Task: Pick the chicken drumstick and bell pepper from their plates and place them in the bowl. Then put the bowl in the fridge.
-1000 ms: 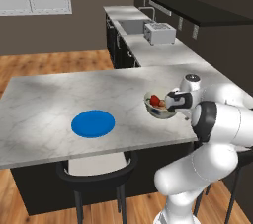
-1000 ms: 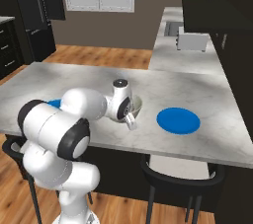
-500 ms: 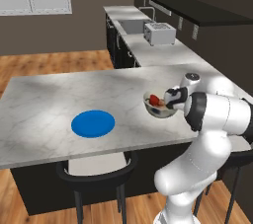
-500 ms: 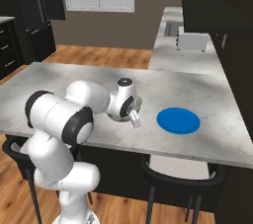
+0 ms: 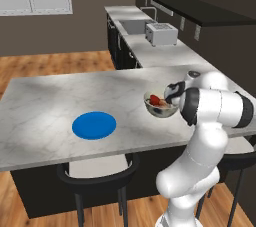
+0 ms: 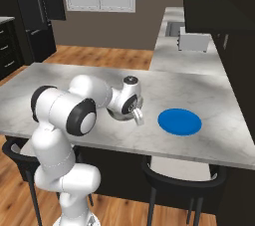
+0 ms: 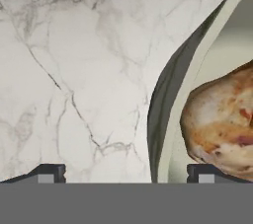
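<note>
Item: bowl (image 5: 161,107), on the marble counter (image 5: 60,96), well right of the blue plate (image 5: 94,125); upright, mouth up, round, so no long axis. Contents: bell pepper (image 5: 155,100) and chicken drumstick (image 7: 222,119), both already inside; I cannot tell the drumstick's long axis. My gripper (image 7: 126,171): fingers spread wide, straddling the bowl's rim (image 7: 165,99), holding nothing. Outstanding, by my judgement: grip the bowl, carry it to the fridge (image 6: 35,16)
</note>
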### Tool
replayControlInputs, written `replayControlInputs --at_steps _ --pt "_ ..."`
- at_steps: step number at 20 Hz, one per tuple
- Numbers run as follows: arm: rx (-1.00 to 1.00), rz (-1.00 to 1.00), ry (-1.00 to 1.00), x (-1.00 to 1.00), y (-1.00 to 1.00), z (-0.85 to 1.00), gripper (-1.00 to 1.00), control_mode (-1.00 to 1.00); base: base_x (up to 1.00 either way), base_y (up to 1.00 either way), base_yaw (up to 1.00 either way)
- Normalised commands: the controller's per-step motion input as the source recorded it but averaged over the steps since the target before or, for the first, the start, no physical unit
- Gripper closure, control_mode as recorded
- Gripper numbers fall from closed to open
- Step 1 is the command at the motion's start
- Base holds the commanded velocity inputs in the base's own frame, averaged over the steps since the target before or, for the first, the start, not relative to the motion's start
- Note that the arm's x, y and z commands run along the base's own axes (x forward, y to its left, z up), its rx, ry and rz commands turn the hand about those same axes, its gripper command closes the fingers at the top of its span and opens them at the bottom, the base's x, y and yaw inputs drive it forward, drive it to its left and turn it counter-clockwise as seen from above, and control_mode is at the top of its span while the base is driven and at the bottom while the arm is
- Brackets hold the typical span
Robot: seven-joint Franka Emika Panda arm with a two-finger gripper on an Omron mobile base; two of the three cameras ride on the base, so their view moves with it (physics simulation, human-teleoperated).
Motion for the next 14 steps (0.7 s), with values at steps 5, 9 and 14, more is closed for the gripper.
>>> replayControlInputs --at_steps 5,9,14 --pt "0.12 0.00 0.00 0.06 0.11 -0.13 1.00 -1.00 0.00 0.00 0.00" --pt "0.03 -0.02 0.00 0.00 0.12 -0.01 1.00 -1.00 0.00 0.00 0.00" --pt "0.00 -0.02 0.00 0.00 0.18 0.02 1.00 -1.00 0.00 0.00 0.00"
